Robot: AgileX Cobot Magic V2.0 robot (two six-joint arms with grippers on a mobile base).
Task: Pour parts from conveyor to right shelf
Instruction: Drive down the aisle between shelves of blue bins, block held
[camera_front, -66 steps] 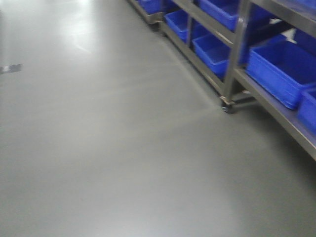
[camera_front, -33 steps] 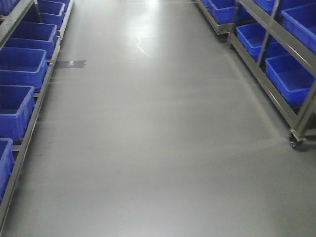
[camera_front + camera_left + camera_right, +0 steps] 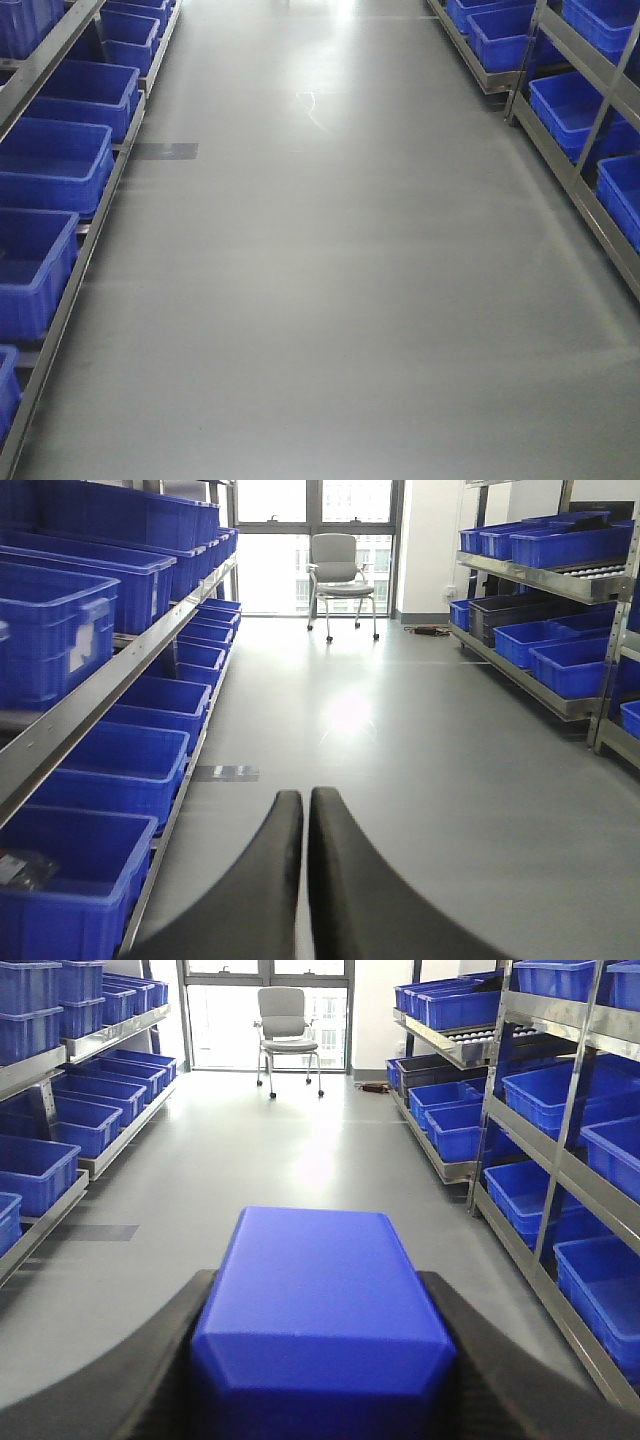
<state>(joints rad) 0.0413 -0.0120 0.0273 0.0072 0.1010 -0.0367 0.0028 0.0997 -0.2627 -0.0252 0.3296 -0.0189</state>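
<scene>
Part (image 3: 320,1330), blue, sits clamped in the right hand (image 3: 318,1278), its underside hidden; left hand (image 3: 305,810) is clenched empty; right shelf (image 3: 577,1070) runs off frame.

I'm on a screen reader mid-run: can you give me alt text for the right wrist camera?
The right gripper clamps a solid blue block that fills the lower foreground. Beyond it, a grey aisle runs between the right shelf and a left rack, both holding blue bins, toward an office chair by a bright window.
</scene>
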